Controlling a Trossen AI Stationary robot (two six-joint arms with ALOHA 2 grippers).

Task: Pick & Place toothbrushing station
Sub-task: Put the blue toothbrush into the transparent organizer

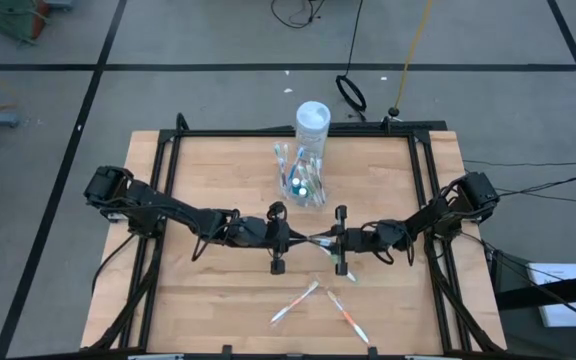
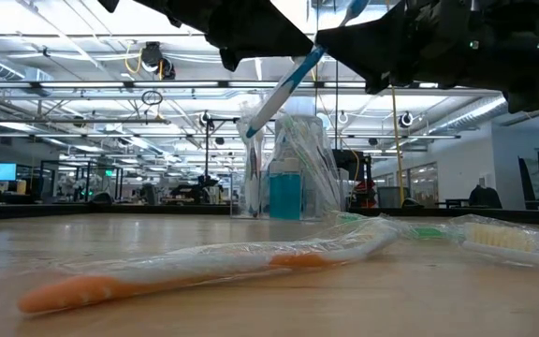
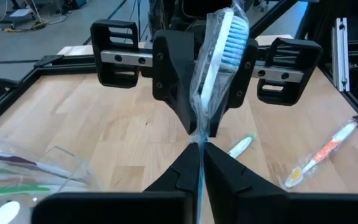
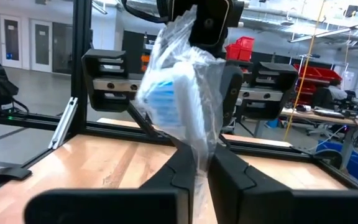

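A blue toothbrush in a clear wrapper (image 2: 288, 89) is held between both grippers above the middle of the table. My left gripper (image 1: 303, 240) and my right gripper (image 1: 324, 240) meet tip to tip, and both are shut on it. The brush slants, with its bristle head (image 3: 229, 43) up. The toothbrushing station (image 1: 303, 185), a clear cup-like holder with several wrapped brushes in it, stands on the table just beyond the grippers. It also shows in the low view (image 2: 293, 173) and in the left wrist view (image 3: 30, 171). My left gripper pinches the wrapped brush's handle (image 3: 199, 140) between its two fingers, coming slanted down from the table's left. The brush rises above the fingers, head up, clear of the table. My right gripper pinches the clear wrapper (image 4: 199, 146) between its two fingers, level from the table's right. The wrapped brush stands above them; which part of the brush lies in the pinch, the wrapper hides.
A taller white-capped container (image 1: 312, 118) stands behind the holder at the far edge. Two wrapped brushes (image 1: 295, 303) (image 1: 346, 314) lie near the table's near edge, and a green one (image 3: 241, 146) lies under the right gripper. A black frame (image 1: 168, 170) borders the table.
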